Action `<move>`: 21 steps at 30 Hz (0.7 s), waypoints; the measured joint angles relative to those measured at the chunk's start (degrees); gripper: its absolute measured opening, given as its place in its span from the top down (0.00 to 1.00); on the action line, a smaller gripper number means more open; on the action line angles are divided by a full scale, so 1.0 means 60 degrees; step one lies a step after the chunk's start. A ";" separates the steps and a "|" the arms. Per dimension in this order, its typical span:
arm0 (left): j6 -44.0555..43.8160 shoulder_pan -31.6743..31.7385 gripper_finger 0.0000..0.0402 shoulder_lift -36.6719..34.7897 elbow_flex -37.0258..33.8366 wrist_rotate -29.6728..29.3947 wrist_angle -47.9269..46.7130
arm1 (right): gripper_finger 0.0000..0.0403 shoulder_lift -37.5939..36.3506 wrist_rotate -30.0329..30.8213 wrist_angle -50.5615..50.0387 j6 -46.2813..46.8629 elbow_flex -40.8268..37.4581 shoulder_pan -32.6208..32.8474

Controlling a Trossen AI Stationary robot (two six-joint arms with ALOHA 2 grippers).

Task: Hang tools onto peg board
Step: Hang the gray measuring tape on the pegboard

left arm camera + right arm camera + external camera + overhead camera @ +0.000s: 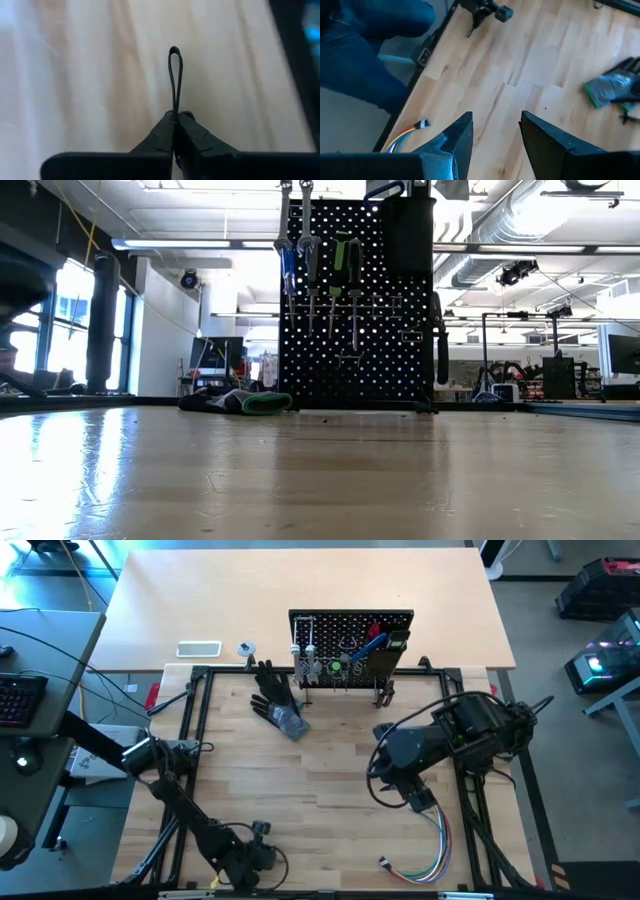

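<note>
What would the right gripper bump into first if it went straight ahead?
Probably the bare wooden table. The open right gripper aims down at it; the grey-and-green glove lies off to one side, though depth is unclear.

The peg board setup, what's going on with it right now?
The peg board stands at the table's far edge with tools hanging on it. The left gripper, at the near edge, is shut with a thin black loop poking out between its fingers. The right gripper hovers open, empty, right of centre.

Tools (pixel 335 665) hang on the upright black peg board (pixel 350 630) — table's far edge.
</note>
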 joint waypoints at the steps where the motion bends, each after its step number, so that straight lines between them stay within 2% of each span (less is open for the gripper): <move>1: 0.0214 0.0083 1.00 -0.0043 0.0009 -0.0132 -0.0050 | 0.61 0.0000 0.0099 -0.0025 0.0125 0.0000 0.0010; 10: 0.1844 0.1170 1.00 -0.1105 -0.0038 -0.2490 -0.1424 | 0.61 0.0031 0.1030 -0.0014 0.1108 -0.0463 0.0180; 15: 0.3297 0.2110 1.00 -0.1746 -0.0039 -0.3868 -0.1168 | 0.61 0.0036 0.1039 -0.0007 0.1385 -0.1905 0.0375; 21: 0.5219 0.3489 1.00 -0.2029 -0.0035 -0.4295 -0.0293 | 0.61 0.0040 0.1347 0.1036 0.1918 -0.4254 0.0614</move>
